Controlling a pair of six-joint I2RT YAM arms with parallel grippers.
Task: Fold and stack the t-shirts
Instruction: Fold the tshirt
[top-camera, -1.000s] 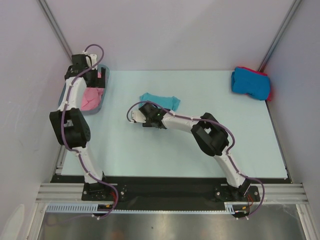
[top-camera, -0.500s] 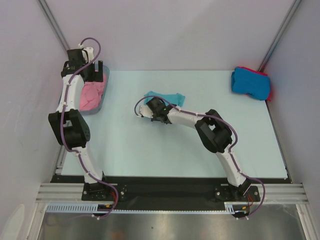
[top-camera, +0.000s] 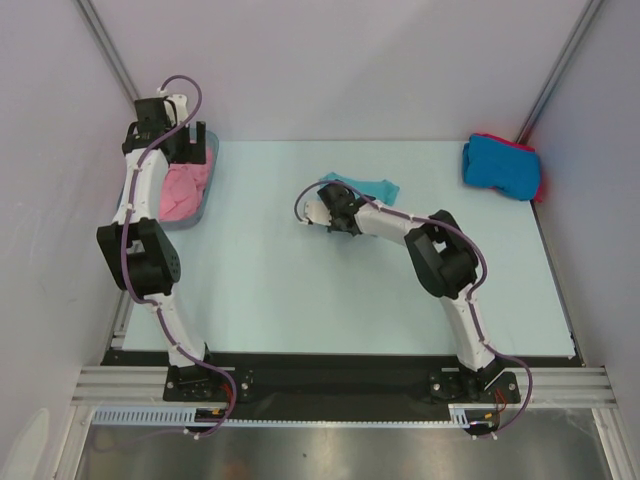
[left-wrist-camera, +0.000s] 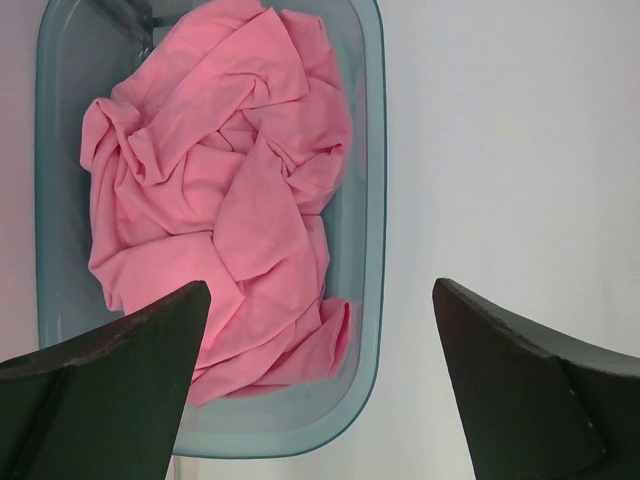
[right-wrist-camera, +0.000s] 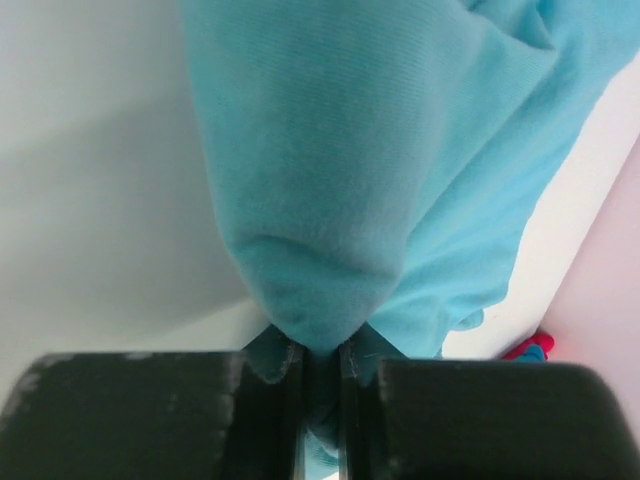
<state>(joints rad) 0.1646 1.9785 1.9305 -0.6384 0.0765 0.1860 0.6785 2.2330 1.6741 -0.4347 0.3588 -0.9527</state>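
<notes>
Teal t-shirt (right-wrist-camera: 380, 170) pinched in the right tool (right-wrist-camera: 320, 372) — left tool (left-wrist-camera: 320, 290) spread wide above the pink t-shirt (left-wrist-camera: 220, 190).

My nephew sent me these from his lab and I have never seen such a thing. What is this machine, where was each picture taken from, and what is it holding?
These are two robot arms bolted to the near edge of a pale table. The wide picture looks down from above and behind them. The other two come from a camera on each wrist, so the dark shapes at the bottom are that arm's own fingers. The left gripper hangs wide open over a grey-blue tub holding a crumpled pink shirt. The right gripper is shut on a fold of a teal shirt near the table's middle. In the far right corner a folded blue shirt lies on a red shirt.
</notes>
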